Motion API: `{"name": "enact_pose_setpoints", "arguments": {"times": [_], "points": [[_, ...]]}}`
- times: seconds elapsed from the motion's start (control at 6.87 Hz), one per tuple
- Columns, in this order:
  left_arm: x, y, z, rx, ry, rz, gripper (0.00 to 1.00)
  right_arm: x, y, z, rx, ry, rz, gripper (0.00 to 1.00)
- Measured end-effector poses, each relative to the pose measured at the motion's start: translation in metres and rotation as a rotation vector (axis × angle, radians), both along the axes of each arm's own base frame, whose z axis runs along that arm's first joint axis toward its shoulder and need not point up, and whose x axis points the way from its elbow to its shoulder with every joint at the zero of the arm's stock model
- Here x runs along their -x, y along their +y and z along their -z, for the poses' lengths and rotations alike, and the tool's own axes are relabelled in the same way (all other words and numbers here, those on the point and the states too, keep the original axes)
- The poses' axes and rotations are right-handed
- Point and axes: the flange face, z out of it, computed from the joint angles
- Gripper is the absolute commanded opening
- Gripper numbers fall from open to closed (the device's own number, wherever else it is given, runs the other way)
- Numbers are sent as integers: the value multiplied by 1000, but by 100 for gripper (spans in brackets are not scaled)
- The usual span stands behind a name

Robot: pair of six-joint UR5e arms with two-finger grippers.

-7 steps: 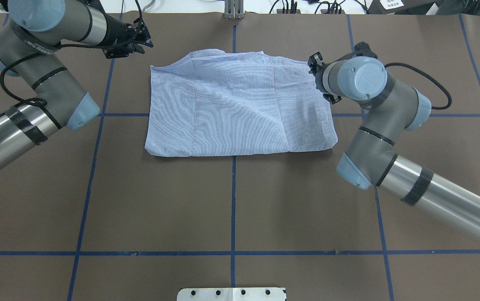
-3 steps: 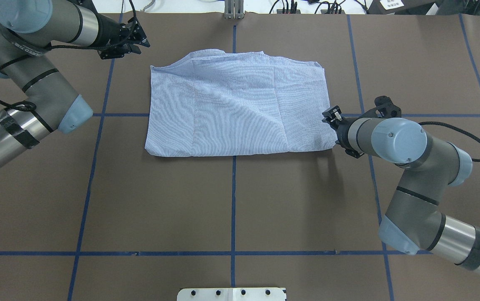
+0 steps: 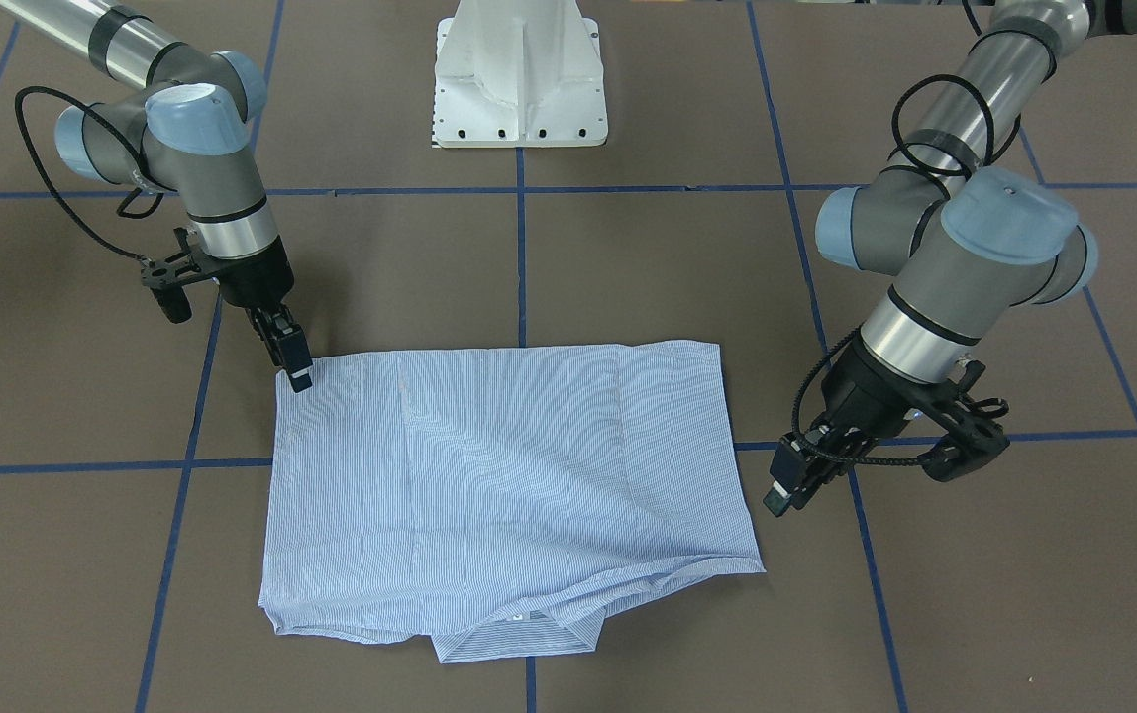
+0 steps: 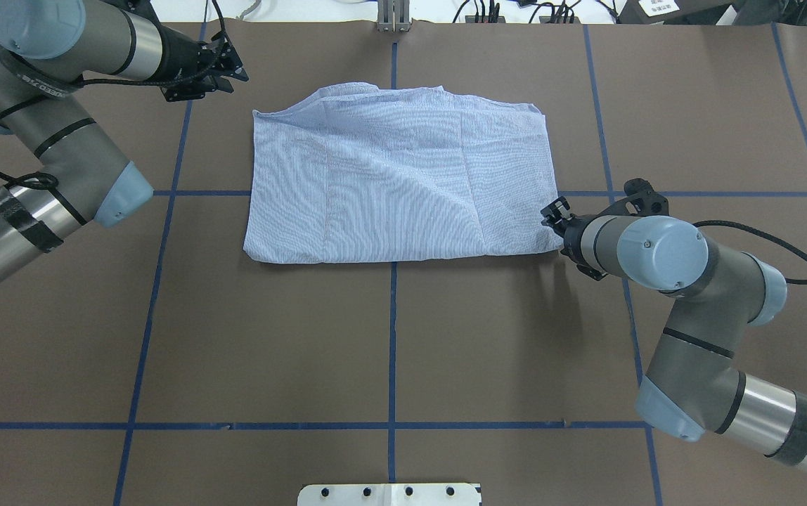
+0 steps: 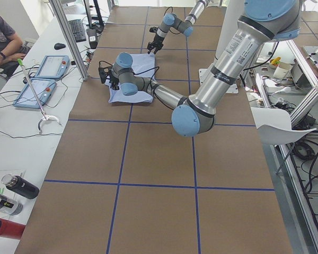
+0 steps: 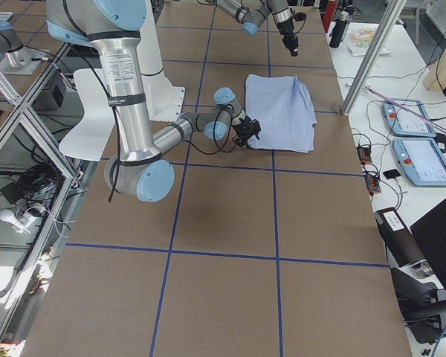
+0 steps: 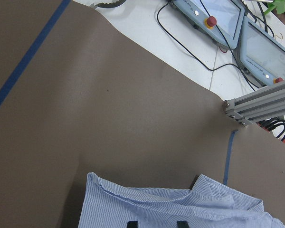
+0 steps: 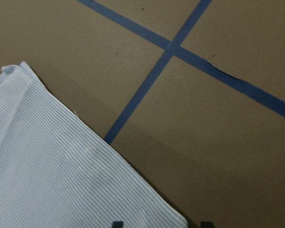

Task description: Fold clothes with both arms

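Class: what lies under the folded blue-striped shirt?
The light blue striped cotton shirt rests on the brown table. Blue tape lines run beneath it, and their crossing is hidden.

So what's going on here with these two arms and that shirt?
Two robot arms are folding a striped shirt, which lies on the table already folded into a rough rectangle. The right gripper is down at the shirt's corner nearest the robot's base, open around the corner but not gripping. The left gripper hovers just off the shirt's opposite side near the far corner, also open and clear of the cloth.
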Motion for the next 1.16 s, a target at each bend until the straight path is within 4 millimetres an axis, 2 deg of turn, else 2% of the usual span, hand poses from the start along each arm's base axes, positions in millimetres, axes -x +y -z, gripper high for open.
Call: {"name": "enact_pose_setpoints", "arguments": {"times": [0.44, 0.58, 0.73, 0.87, 1.02, 1.16], "points": [[2, 1, -6, 5, -5, 2, 39, 1, -1, 0, 1, -1, 7, 0], [3, 2, -10, 8, -9, 2, 39, -4, 1, 5, -4, -10, 10, 0], [5, 5, -13, 8, -9, 2, 38, -19, 9, 15, -3, -20, 14, 0], [9, 11, -13, 2, -4, 2, 38, -41, 35, 26, 9, -21, 38, 0], [15, 19, -11, -7, 4, 0, 37, -60, 77, 35, 24, -17, 98, 0], [19, 26, -7, -18, 14, -4, 37, -70, 130, 44, 37, -20, 199, 0]]}}
